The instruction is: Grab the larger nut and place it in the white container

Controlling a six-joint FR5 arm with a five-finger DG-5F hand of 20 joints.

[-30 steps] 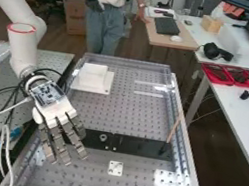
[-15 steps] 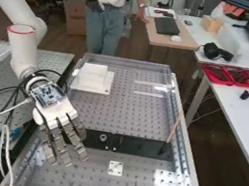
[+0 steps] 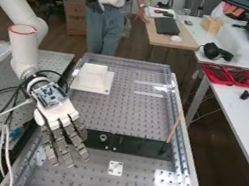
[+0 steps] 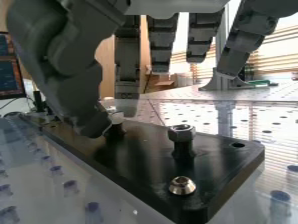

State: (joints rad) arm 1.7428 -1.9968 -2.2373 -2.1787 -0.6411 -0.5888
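Hand (image 3: 58, 114) hung over the arm-side edge of the worktop (image 3: 108, 114), by the black plate (image 3: 137, 146). Fingers (image 4: 161, 45) were open, pretty much straight, thumb (image 4: 83, 107) bent down just beside one nut (image 4: 117, 118) on a black post; couldn't tell if it touched. Second nut (image 4: 181, 133), hex, sat on another post, well apart from the thumb. Couldn't tell which was larger. Small silver ring (image 4: 181, 185) lay on the plate near that second post. White container (image 3: 94, 75) stood toward the worktop's far end, arm side.
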